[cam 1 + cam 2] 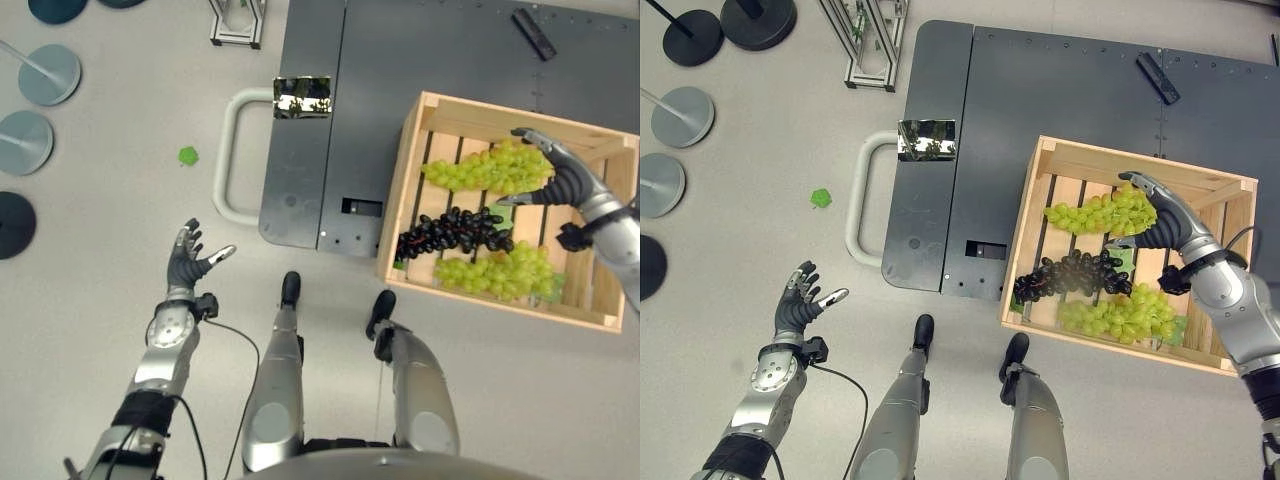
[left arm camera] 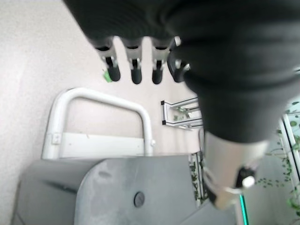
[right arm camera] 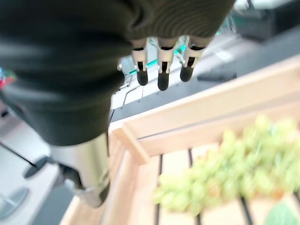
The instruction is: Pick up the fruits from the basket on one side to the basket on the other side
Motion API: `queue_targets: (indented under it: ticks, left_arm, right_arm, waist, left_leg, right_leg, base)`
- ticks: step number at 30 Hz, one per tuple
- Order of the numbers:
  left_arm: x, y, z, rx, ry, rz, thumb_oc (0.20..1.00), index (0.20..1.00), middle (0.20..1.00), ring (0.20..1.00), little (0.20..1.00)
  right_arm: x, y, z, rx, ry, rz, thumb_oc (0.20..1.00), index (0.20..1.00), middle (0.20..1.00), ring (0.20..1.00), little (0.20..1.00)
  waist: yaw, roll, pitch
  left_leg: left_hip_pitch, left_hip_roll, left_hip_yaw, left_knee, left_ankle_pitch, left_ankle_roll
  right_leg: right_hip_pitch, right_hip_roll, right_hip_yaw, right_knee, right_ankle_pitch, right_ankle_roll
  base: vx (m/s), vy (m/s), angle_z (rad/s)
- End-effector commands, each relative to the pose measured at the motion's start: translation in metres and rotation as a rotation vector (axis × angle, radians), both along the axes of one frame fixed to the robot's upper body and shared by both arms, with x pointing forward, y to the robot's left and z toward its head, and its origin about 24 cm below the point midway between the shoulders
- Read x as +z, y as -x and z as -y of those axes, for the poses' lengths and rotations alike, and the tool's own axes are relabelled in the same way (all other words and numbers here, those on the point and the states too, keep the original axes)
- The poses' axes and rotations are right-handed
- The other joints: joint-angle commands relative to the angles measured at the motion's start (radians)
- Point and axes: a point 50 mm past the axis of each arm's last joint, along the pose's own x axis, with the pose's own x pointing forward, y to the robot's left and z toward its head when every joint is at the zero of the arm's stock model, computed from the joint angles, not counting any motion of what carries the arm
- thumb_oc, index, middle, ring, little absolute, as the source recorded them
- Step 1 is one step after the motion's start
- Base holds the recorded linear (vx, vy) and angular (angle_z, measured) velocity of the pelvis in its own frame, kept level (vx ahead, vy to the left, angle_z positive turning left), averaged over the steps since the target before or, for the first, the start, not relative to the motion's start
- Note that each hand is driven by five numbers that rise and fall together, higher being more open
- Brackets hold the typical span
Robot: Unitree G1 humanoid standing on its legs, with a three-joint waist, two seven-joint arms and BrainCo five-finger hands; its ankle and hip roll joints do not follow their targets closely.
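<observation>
Crate [image 1: 1040, 215] sits on the right of the cart [image 1: 940, 200], three grape bunches [image 1: 1095, 212] in it, handle [image 1: 862, 200] sticking out left.

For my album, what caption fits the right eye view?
Right hand open over green grapes in a wooden crate.

Head stereo pair looks straight down, sharing wooden crate [image 1: 1040, 190]; wrist cameras look closely along own fingers.

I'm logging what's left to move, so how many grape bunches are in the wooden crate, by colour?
Green grape bunches: 2
Dark purple grape bunches: 1
Total: 3 bunches in the wooden crate.
</observation>
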Motion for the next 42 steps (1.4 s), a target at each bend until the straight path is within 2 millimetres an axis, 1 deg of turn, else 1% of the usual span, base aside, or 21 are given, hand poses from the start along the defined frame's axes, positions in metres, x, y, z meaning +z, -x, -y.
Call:
queue_targets:
  ticks: [1,2,4,8,12,18,24,27,29,32,35,37,40,41,42]
  left_arm:
    - [0.011,0.004,-0.004,0.016,-0.046,0.067,1.0,1.0,1.0,1.0,1.0]
    - [0.01,0.004,-0.004,0.015,-0.049,0.064,1.0,1.0,1.0,1.0,1.0]
    - [0.011,0.004,-0.004,0.014,-0.052,0.066,1.0,1.0,1.0,1.0,1.0]
    - [0.015,0.003,-0.005,0.018,-0.062,0.074,1.0,1.0,1.0,1.0,1.0]
    - [0.015,0.003,-0.006,0.019,-0.069,0.073,1.0,1.0,1.0,1.0,1.0]
    - [0.019,0.002,-0.007,0.031,-0.07,0.084,1.0,1.0,1.0,1.0,1.0]
    - [0.023,-0.005,-0.004,0.034,-0.066,0.1,1.0,1.0,1.0,1.0,1.0]
    - [0.024,-0.006,-0.002,0.033,-0.054,0.104,1.0,1.0,1.0,1.0,1.0]
    - [0.025,-0.007,-0.002,0.032,-0.056,0.109,1.0,1.0,1.0,1.0,1.0]
    - [0.026,-0.008,-0.002,0.029,-0.06,0.108,1.0,1.0,1.0,1.0,1.0]
    - [0.025,-0.008,-0.004,0.026,-0.067,0.103,1.0,1.0,1.0,1.0,1.0]
    - [0.026,-0.008,-0.004,0.016,-0.075,0.098,1.0,1.0,1.0,1.0,1.0]
    - [0.025,-0.008,-0.004,0.015,-0.075,0.092,1.0,1.0,1.0,1.0,1.0]
    - [0.024,-0.007,-0.004,0.004,-0.083,0.086,1.0,1.0,1.0,1.0,1.0]
    - [0.024,-0.007,-0.004,-0.001,-0.087,0.083,1.0,1.0,1.0,1.0,1.0]
  right_arm:
    - [0.013,-0.004,-0.012,0.018,0.124,0.068,1.0,1.0,1.0,1.0,1.0]
    - [0.011,-0.006,-0.012,0.006,0.173,0.062,1.0,1.0,1.0,1.0,1.0]
    - [0.01,-0.008,-0.013,0.003,0.185,0.055,1.0,1.0,1.0,1.0,1.0]
    - [0.012,-0.011,-0.022,0.027,0.239,0.058,1.0,1.0,1.0,1.0,1.0]
    - [0.008,-0.013,-0.027,0.043,0.276,0.022,1.0,1.0,1.0,1.0,1.0]
    - [0.005,-0.021,-0.042,0.087,0.335,-0.025,1.0,1.0,1.0,1.0,1.0]
    - [-0.005,-0.037,-0.057,0.118,0.365,-0.076,1.0,1.0,1.0,1.0,1.0]
    - [-0.013,-0.04,-0.058,0.119,0.371,-0.127,1.0,1.0,1.0,1.0,1.0]
    - [-0.016,-0.042,-0.056,0.111,0.387,-0.155,1.0,1.0,1.0,1.0,1.0]
    - [-0.025,-0.046,-0.052,0.091,0.405,-0.225,1.0,1.0,1.0,1.0,1.0]
    - [-0.029,-0.047,-0.049,0.084,0.459,-0.294,1.0,1.0,1.0,1.0,1.0]
    - [-0.029,-0.047,-0.042,0.066,0.512,-0.356,1.0,1.0,1.0,1.0,1.0]
    - [-0.03,-0.047,-0.039,0.058,0.537,-0.378,1.0,1.0,1.0,1.0,1.0]
    - [-0.033,-0.044,-0.031,0.041,0.571,-0.43,1.0,1.0,1.0,1.0,1.0]
    - [-0.031,-0.043,-0.03,0.039,0.589,-0.443,1.0,1.0,1.0,1.0,1.0]
  waist:
    - [-0.012,-0.034,-0.032]
    - [-0.009,-0.036,-0.027]
    - [-0.007,-0.037,-0.024]
    - [-0.004,-0.041,-0.013]
    - [0.0,-0.042,-0.011]
    - [0.009,-0.047,-0.01]
    - [0.013,-0.052,-0.01]
    - [0.014,-0.054,-0.01]
    - [0.015,-0.054,-0.01]
    - [0.018,-0.054,-0.01]
    - [0.018,-0.055,-0.01]
    - [0.019,-0.056,-0.01]
    - [0.017,-0.056,-0.01]
    - [0.019,-0.057,-0.01]
    - [0.019,-0.058,-0.01]
  left_leg:
    - [-0.019,-0.009,0.022,0.118,-0.089,0.023]
    - [-0.024,-0.01,0.022,0.123,-0.092,0.025]
    - [-0.027,-0.011,0.021,0.124,-0.093,0.027]
    - [-0.041,-0.013,0.018,0.125,-0.091,0.027]
    - [-0.063,-0.015,0.011,0.126,-0.088,0.027]
    - [-0.108,-0.02,0.007,0.143,-0.093,0.029]
    - [-0.158,-0.023,0.002,0.174,-0.098,0.032]
    - [-0.166,-0.022,-0.003,0.173,-0.098,0.032]
    - [-0.168,-0.022,-0.005,0.174,-0.098,0.033]
    - [-0.164,-0.022,-0.005,0.178,-0.105,0.033]
    - [-0.164,-0.022,-0.006,0.178,-0.106,0.032]
    - [-0.168,-0.022,-0.009,0.175,-0.099,0.032]
    - [-0.168,-0.022,-0.01,0.173,-0.098,0.031]
    - [-0.161,-0.022,-0.013,0.171,-0.102,0.03]
    - [-0.161,-0.023,-0.014,0.169,-0.101,0.029]
  right_leg:
    - [0.039,-0.01,0.028,-0.078,0.005,0.095]
    - [0.034,-0.009,0.03,-0.076,0.005,0.095]
    - [0.03,-0.008,0.032,-0.075,0.005,0.095]
    - [0.017,-0.006,0.033,-0.067,0.002,0.094]
    - [-0.002,-0.008,0.025,-0.06,-0.001,0.093]
    - [-0.051,-0.01,0.023,-0.034,-0.006,0.091]
    - [-0.091,-0.008,0.024,-0.018,-0.009,0.088]
    - [-0.103,-0.009,0.022,-0.014,-0.01,0.086]
    - [-0.106,-0.009,0.025,-0.011,-0.011,0.085]
    - [-0.106,-0.01,0.025,0.0,-0.019,0.084]
    - [-0.107,-0.008,0.028,0.001,-0.021,0.082]
    - [-0.113,-0.009,0.023,0.002,-0.017,0.081]
    - [-0.114,-0.009,0.022,0.003,-0.017,0.081]
    - [-0.109,-0.01,0.021,0.004,-0.023,0.081]
    - [-0.108,-0.01,0.02,0.004,-0.022,0.081]
  base:
    - [0.0,0.0,0.0]
    - [0.0,0.0,0.0]
    - [0.0,0.0,0.0]
    - [0.0,0.0,0.0]
    - [0.0,0.0,0.0]
    - [0.0,-0.002,0.01]
    - [0.0,-0.012,0.02]
    - [0.0,0.0,0.0]
    - [0.0,0.0,0.0]
    - [0.0,-0.006,0.02]
    - [0.0,0.0,0.0]
    - [0.0,0.0,0.0]
    - [0.0,0.0,0.0]
    - [0.0,0.0,0.0]
    - [0.0,0.0,0.0]
